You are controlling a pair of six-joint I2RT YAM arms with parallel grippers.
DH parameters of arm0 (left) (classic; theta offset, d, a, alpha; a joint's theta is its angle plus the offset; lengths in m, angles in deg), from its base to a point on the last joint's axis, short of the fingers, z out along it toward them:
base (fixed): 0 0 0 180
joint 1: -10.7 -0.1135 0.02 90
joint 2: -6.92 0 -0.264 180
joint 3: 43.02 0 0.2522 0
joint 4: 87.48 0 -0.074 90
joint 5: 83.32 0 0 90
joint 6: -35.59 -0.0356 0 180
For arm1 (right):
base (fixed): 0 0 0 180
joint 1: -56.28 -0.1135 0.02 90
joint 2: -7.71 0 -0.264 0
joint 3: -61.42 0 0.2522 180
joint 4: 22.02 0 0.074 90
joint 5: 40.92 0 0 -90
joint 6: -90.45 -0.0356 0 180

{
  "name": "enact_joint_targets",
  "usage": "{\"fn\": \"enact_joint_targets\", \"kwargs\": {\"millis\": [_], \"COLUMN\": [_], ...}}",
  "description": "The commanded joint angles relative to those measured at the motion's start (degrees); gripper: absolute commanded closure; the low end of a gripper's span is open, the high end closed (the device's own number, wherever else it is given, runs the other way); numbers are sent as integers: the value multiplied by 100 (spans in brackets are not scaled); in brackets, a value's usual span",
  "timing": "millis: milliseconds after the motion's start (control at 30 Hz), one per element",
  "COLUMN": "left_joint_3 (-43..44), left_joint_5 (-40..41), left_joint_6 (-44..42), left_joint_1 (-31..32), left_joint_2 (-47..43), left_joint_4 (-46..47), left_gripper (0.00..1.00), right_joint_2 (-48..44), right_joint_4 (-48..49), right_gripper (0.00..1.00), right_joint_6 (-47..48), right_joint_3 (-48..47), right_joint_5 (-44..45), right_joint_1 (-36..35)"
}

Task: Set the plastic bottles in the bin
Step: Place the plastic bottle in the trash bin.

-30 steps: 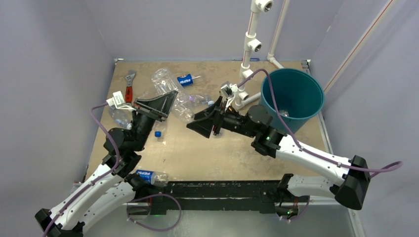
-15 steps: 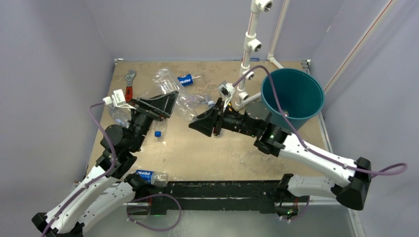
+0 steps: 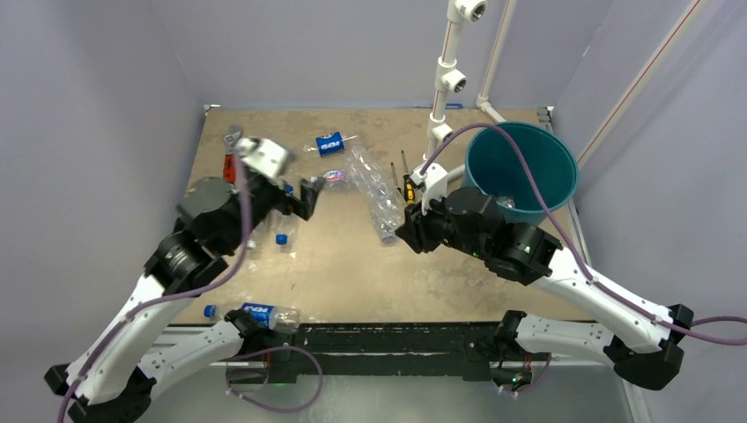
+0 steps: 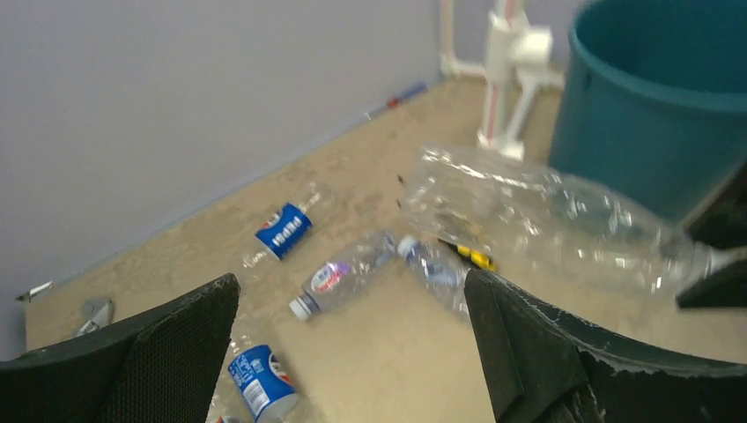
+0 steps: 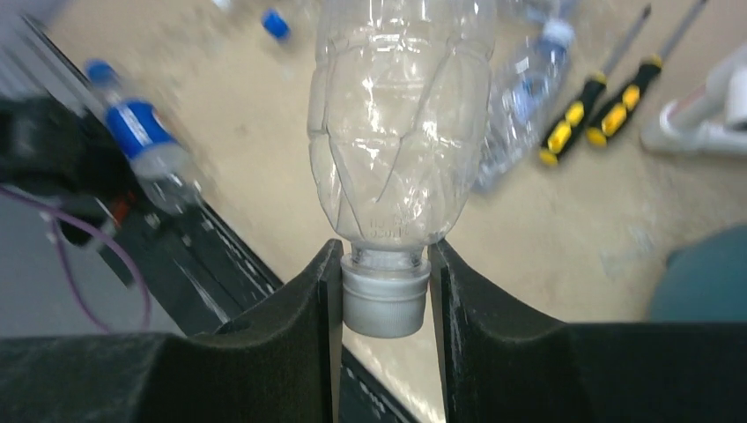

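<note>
A large clear plastic bottle (image 3: 370, 189) hangs over the table's middle. My right gripper (image 3: 398, 234) is shut on its white-capped neck (image 5: 383, 300), and its body (image 5: 401, 132) points away from the jaws. My left gripper (image 3: 298, 199) stands open and empty to the left of it; both wide-spread fingers (image 4: 132, 352) frame loose bottles on the table. The left wrist view shows the held bottle (image 4: 546, 220) in front of the teal bin (image 4: 669, 106). The bin (image 3: 520, 172) stands at the back right. Other bottles lie loose: a blue-labelled one (image 3: 330, 144) and a white-capped one (image 3: 333, 176).
Another blue-labelled bottle (image 3: 255, 311) lies at the near edge by the left arm's base. Two yellow-and-black screwdrivers (image 5: 581, 115) lie beside the white pipe frame (image 3: 445, 79). A red-handled wrench (image 3: 229, 165) lies at the back left. A blue-capped clear bottle (image 3: 281, 238) rests on the table.
The left gripper opened and let go of the large clear bottle. The right gripper closed on the bottle's neck and now holds it alone.
</note>
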Motion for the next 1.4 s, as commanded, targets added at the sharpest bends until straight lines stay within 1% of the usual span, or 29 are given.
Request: {"fn": "enact_joint_targets", "kwargs": {"millis": [0, 67, 100, 133, 200, 333, 433, 533, 567, 600, 700, 800, 933, 1000, 1067, 1367], "left_joint_3": [-271, -415, -437, -404, -178, 127, 116, 196, 392, 470, 646, 691, 536, 374, 279, 156], "left_joint_5": [-1206, -1897, -2106, -2289, -2734, -3204, -3462, -3198, -2794, -2565, -1840, -1476, -954, -679, -615, -494], "left_joint_6": [-2097, -2503, -2702, -2876, -3158, -3670, -3979, -4303, -4580, -4715, -5039, -5222, -5413, -5508, -5525, -5475], "left_joint_1": [446, 459, 459, 459, 461, 469, 546, 764, 1019, 1137, 1491, 1747, 1893, 1911, 1910, 1909], "left_joint_2": [381, 178, 108, 99, 269, 887, 1053, 1316, 1581, 1681, 1883, 1978, 2163, 2131, 2039, 2010], "left_joint_4": [-764, -442, -300, -269, -505, -1007, -948, -1067, -1365, -1499, -1694, -1718, -1862, -1788, -1714, -1638], "left_gripper": [1, 1, 1, 1, 0, 0, 1, 1, 1, 1, 1, 1, 1, 1, 4, 27], "right_joint_2": [-1, -97, -130, -169, -248, -136, -4, 114, 218, 247, 329, 433, 502, 476, 422, 288], "right_joint_4": [-1114, -1222, -1296, -1348, -1389, -1554, -1574, -1579, -1633, -1622, -1624, -1617, -1536, -1503, -1507, -1550], "right_gripper": [100, 100, 100, 100, 100, 100, 100, 100, 100, 100, 100, 100, 100, 100, 100, 100], "right_joint_6": [273, 258, 250, 238, 244, 329, 423, 537, 560, 576, 604, 620, 651, 671, 691, 737], "right_joint_3": [-316, -321, -346, -360, -376, -508, -674, -820, -928, -933, -951, -967, -1080, -1161, -1203, -1292], "right_joint_5": [156, 76, 58, 23, -115, -426, -574, -707, -745, -749, -836, -847, -917, -966, -979, -1023], "right_joint_1": [-7, -7, -7, -7, -7, -7, -7, -27, -70, -88, -141, -209, -243, -244, -248, -242]}}
